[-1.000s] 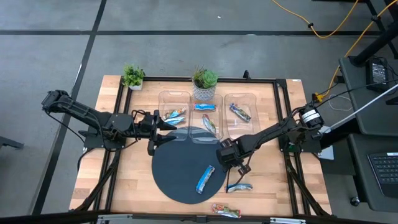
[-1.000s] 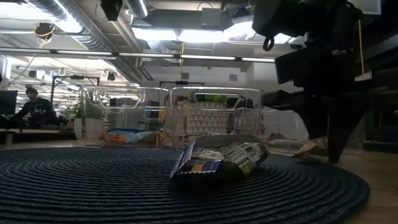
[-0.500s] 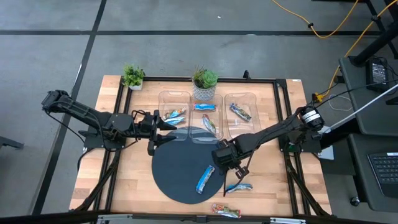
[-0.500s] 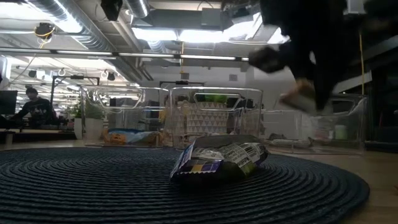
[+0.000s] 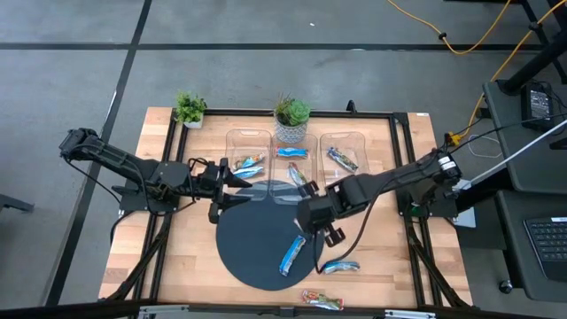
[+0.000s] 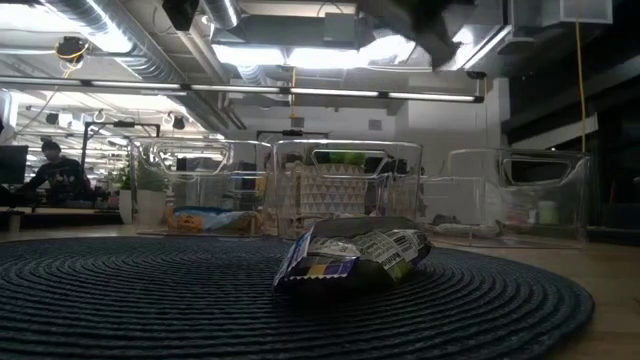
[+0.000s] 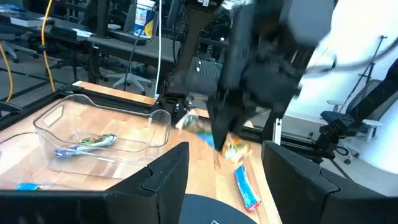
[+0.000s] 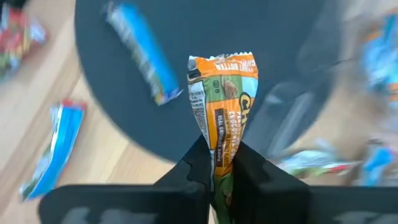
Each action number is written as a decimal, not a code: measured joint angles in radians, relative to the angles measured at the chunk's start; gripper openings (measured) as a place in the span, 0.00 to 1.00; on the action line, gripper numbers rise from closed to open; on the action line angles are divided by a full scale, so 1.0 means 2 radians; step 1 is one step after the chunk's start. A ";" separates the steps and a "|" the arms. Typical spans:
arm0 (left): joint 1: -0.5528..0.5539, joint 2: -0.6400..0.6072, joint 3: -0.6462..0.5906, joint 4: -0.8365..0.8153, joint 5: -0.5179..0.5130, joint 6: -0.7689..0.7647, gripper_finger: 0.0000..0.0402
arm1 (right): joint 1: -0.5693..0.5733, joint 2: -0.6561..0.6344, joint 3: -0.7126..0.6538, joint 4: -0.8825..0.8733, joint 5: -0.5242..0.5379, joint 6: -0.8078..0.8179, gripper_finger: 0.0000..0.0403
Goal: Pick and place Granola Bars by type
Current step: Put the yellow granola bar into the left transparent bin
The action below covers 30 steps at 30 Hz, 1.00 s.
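My right gripper [image 5: 312, 220] hangs over the far right part of the round dark mat [image 5: 257, 252], shut on an orange-wrapped granola bar [image 8: 222, 99]. That bar also shows under the right arm in the left wrist view [image 7: 235, 148]. My left gripper [image 5: 232, 182] waits open at the mat's far left edge, beside the left bin [image 5: 249, 159]. A blue bar [image 5: 292, 255] lies flat on the mat. A light blue bar [image 5: 339, 266] and a multicoloured bar [image 5: 321, 299] lie on the wood. More bars lie in the three clear bins. My right gripper pinches the orange bar's one end [image 8: 219, 155] between its two fingers. The bar is lifted clear of the table. Its other, crimped end [image 8: 224, 64] sticks out past the fingertips.
Three clear bins stand in a row at the table's far side: left, middle [image 5: 293, 170] and right [image 5: 343, 158]. Two potted plants [image 5: 291, 117] [image 5: 189, 108] stand behind them. A black frame [image 5: 403, 177] runs along the table's edges.
My right gripper has risen from the table beside the mat's right edge with the orange bar, leaving the low view upward. It has moved toward the table's far left, over the mat. The other bars have stayed in place.
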 joint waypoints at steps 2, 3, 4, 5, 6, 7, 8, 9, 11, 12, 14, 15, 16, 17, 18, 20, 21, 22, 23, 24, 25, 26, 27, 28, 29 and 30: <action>0.000 0.000 0.000 0.000 0.000 0.002 0.48 | -0.006 0.000 0.029 -0.003 0.006 0.005 0.09; 0.000 0.000 0.000 0.000 0.000 0.006 0.48 | -0.009 0.000 0.043 -0.002 0.013 0.012 0.10; 0.000 0.001 0.000 0.000 0.000 0.008 0.48 | -0.012 0.000 0.054 0.000 0.022 0.016 0.11; 0.000 0.003 0.000 0.000 0.001 0.009 0.48 | -0.016 0.000 0.067 0.000 0.028 0.023 0.11; 0.000 0.005 0.000 0.000 0.003 0.010 0.48 | -0.021 0.000 0.078 0.001 0.031 0.027 0.12; 0.000 0.007 0.000 -0.001 0.005 0.015 0.48 | -0.026 -0.003 0.086 0.005 0.032 0.029 0.12; 0.000 0.010 0.000 0.000 0.006 0.021 0.48 | -0.032 -0.007 0.091 0.012 0.032 0.033 0.12; 0.000 0.015 0.000 0.002 0.007 0.028 0.48 | -0.038 -0.013 0.091 0.026 0.032 0.039 0.12; 0.000 0.026 0.000 0.006 0.007 0.040 0.48 | -0.050 -0.031 0.085 0.071 0.027 0.044 0.10; 0.000 0.033 0.000 0.012 0.004 0.045 0.48 | -0.057 -0.040 0.079 0.092 0.019 0.047 0.09; 0.000 0.046 0.000 0.020 -0.006 0.052 0.48 | -0.068 -0.059 0.066 0.128 0.010 0.050 0.08; 0.000 0.054 0.000 0.028 -0.013 0.055 0.48 | -0.073 -0.067 0.059 0.150 0.006 0.051 0.08; 0.000 0.061 0.000 0.039 -0.020 0.059 0.48 | -0.077 -0.075 0.052 0.170 0.005 0.051 0.08; 0.000 0.068 0.000 0.045 -0.031 0.064 0.48 | -0.081 -0.082 0.045 0.190 0.005 0.052 0.09; 0.000 0.075 0.000 0.056 -0.041 0.069 0.48 | -0.084 -0.089 0.038 0.213 0.003 0.053 0.11; 0.000 0.085 0.000 0.083 -0.064 0.084 0.48 | -0.087 -0.099 0.027 0.254 -0.009 0.054 0.14; 0.001 0.089 0.000 0.097 -0.074 0.092 0.48 | -0.088 -0.103 0.020 0.275 -0.011 0.054 0.14; 0.002 0.091 0.000 0.107 -0.080 0.097 0.48 | -0.089 -0.105 0.013 0.293 -0.014 0.054 0.15; 0.005 0.093 0.000 0.119 -0.080 0.102 0.48 | -0.089 -0.107 0.005 0.312 -0.018 0.054 0.15; 0.008 0.093 0.000 0.131 -0.079 0.105 0.48 | -0.089 -0.107 -0.001 0.326 -0.021 0.054 0.14; 0.011 0.094 0.000 0.143 -0.078 0.108 0.48 | -0.090 -0.107 -0.006 0.338 -0.022 0.055 0.13; 0.013 0.094 0.000 0.153 -0.077 0.112 0.48 | -0.090 -0.107 -0.010 0.350 -0.023 0.057 0.12; 0.014 0.094 0.000 0.161 -0.076 0.117 0.48 | -0.090 -0.107 -0.015 0.361 -0.026 0.060 0.11; 0.015 0.094 0.000 0.167 -0.076 0.121 0.48 | -0.091 -0.107 -0.020 0.373 -0.033 0.062 0.10; 0.015 0.094 0.000 0.172 -0.076 0.125 0.48 | -0.092 -0.108 -0.027 0.387 -0.037 0.064 0.09; 0.015 0.094 0.000 0.177 -0.075 0.127 0.49 | -0.093 -0.108 -0.033 0.397 -0.042 0.065 0.08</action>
